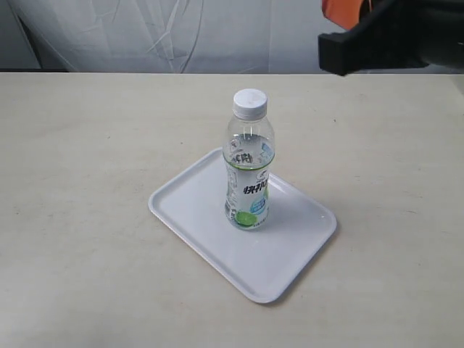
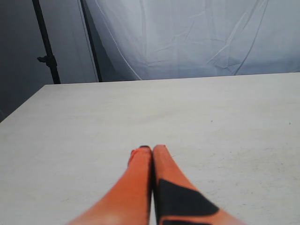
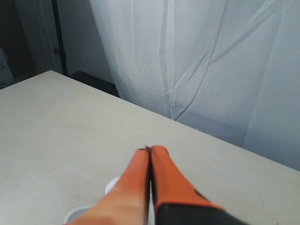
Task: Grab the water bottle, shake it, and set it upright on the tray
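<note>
The water bottle (image 1: 249, 161), clear with a white cap and a green-and-blue label, stands upright on the white tray (image 1: 196, 203) in the middle of the table. Nothing holds it. My right arm shows as a black and orange block (image 1: 377, 32) at the upper right, high above the table and away from the bottle. In the right wrist view my right gripper (image 3: 150, 150) is shut with nothing in it; the bottle's white cap (image 3: 111, 185) and a tray corner (image 3: 77, 214) peek out beside the fingers. My left gripper (image 2: 151, 149) is shut and empty over bare table.
The beige table (image 1: 87, 145) stretches around the tray on all sides. A white curtain (image 1: 181, 32) hangs behind the far edge. A black stand (image 2: 47, 47) rises beyond the table's corner in the left wrist view.
</note>
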Tool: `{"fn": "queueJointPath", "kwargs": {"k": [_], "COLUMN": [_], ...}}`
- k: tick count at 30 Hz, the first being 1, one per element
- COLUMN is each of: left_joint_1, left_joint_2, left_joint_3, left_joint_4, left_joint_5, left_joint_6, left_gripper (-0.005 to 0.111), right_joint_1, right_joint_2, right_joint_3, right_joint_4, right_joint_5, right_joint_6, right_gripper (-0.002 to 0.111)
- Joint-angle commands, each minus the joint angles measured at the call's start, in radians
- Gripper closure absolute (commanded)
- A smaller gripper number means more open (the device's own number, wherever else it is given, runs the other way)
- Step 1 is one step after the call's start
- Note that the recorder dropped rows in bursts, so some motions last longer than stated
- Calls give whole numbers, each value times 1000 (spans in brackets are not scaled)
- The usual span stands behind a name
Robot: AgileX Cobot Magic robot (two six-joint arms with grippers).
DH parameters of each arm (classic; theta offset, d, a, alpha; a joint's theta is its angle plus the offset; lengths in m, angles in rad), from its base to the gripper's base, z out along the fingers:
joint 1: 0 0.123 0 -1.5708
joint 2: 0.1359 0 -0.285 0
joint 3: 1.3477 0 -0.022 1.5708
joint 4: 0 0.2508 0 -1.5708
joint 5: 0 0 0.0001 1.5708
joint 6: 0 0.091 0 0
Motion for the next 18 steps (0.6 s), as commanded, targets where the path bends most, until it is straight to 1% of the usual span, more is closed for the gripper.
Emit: {"fn": "queueJointPath", "kwargs": {"k": [1,4,9,18], "left_joint_1": [1,1,1,1], "left_joint_2": [-5,-5,-5,-5], "left_joint_3": [2,2,2,2], "left_joint_4": [1,1,1,1], "left_joint_5": [-4,-4,-4,-4], "left_joint_6": [-8,-8,-8,-8], "left_gripper": [107,107,107,107], "right_joint_1": [-2,-2,-2,-2], "right_joint_2": [-94,-126,-130,-130], "right_joint_3": [76,132,151,151], "right_joint_4": [10,52,59,59], "right_joint_5": [31,70,162,164], "right_joint_6": [18,86,86,86], "right_gripper": [106,106,106,106]}}
